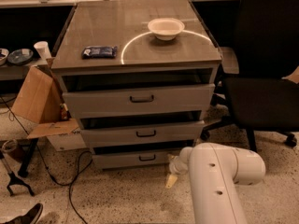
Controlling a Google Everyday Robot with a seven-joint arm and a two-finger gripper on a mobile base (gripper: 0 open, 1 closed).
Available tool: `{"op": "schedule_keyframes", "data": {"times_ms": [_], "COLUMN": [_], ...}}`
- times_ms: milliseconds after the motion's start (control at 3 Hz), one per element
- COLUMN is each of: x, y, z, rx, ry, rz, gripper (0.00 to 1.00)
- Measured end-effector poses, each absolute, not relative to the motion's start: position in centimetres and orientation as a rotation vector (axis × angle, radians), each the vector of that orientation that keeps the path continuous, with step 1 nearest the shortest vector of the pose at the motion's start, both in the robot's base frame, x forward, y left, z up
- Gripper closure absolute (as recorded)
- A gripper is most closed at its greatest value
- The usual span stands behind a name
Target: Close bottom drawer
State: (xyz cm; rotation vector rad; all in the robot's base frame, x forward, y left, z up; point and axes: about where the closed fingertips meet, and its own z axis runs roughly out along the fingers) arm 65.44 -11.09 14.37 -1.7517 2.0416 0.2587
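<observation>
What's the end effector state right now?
The end effector: open. It sits low, near the floor, at the right end of the bottom drawer front.

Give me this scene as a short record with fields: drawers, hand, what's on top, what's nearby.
bottom drawer: slightly open, dark gap above front
top drawer, middle drawer: also slightly open
hand: low, by bottom drawer's right front corner
cabinet top: white bowl, dark packet
right: black chair
left: cardboard box
</observation>
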Motion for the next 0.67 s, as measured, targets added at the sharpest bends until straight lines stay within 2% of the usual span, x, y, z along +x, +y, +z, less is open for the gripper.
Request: {"op": "schedule_keyframes", "data": {"times_ms": [667], "x": [65.73], "y": [-10.90], "z": [14.76], "rx": [-1.721], "ry": [2.024], "rz": [0.226], "gripper": [0.00]}}
